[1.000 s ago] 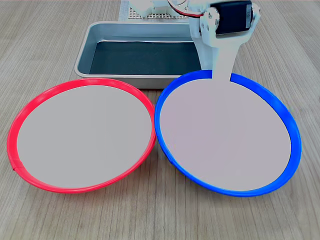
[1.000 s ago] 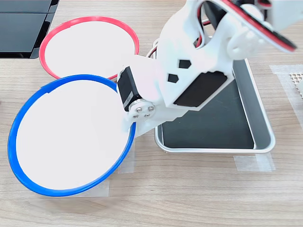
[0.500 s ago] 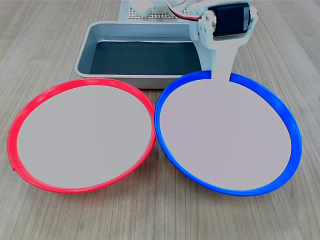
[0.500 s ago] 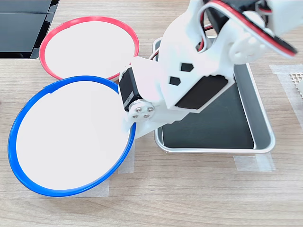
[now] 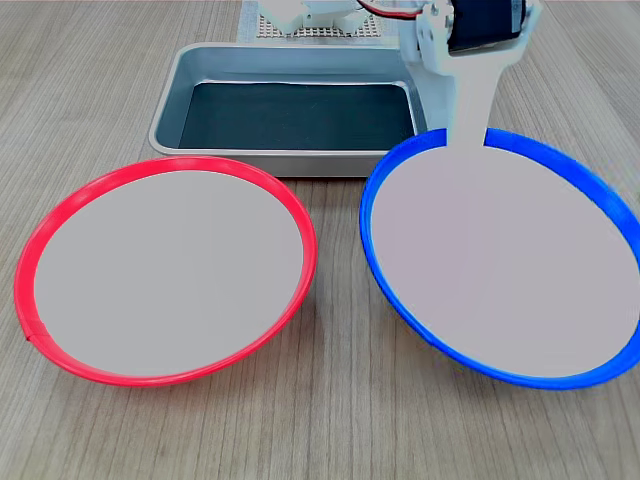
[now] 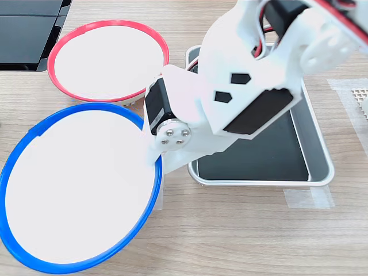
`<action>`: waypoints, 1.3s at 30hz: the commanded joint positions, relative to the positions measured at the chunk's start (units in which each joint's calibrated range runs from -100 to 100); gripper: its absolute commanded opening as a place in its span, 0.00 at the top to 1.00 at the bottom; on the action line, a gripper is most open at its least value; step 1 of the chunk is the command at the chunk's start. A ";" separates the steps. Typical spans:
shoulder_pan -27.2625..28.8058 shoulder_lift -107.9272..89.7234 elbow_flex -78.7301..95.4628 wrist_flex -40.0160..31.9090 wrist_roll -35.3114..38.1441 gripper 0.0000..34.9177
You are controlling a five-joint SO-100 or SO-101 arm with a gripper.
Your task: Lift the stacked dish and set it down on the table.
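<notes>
Two bowls on my desk (image 5: 330, 420): the blue-rimmed bowl (image 5: 505, 265) sits apart from the red-rimmed bowl (image 5: 165, 268) in both exterior views. I see the jaws (image 6: 154, 156) pinching its rim nearest the metal tray (image 5: 285, 105), the bowl looking tilted in the first exterior view.

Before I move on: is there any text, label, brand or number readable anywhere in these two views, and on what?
None: no words, numbers or brand marks are readable in either exterior view.
The blue-rimmed dish, red-rimmed bowl and metal tray are unmarked.
The arm's white housing carries only small black polygon cutouts, not characters.
</notes>
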 commanded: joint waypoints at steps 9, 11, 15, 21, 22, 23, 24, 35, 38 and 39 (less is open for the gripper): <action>1.07 -2.86 -0.95 -0.07 0.05 1.00; 1.73 -3.11 -0.68 0.01 0.20 1.00; 2.29 -3.28 0.32 -0.24 0.78 1.00; 2.39 -2.77 1.96 -1.48 1.22 1.00; 2.39 -2.69 2.14 -1.56 1.22 1.00; 2.48 -2.69 2.32 -1.73 1.32 1.00; 2.58 -2.69 2.50 -1.81 1.37 1.00; 5.78 -4.90 4.23 1.25 3.22 0.42; 6.25 -7.12 4.96 2.07 3.57 0.45; 6.44 -8.57 5.51 2.48 3.71 0.45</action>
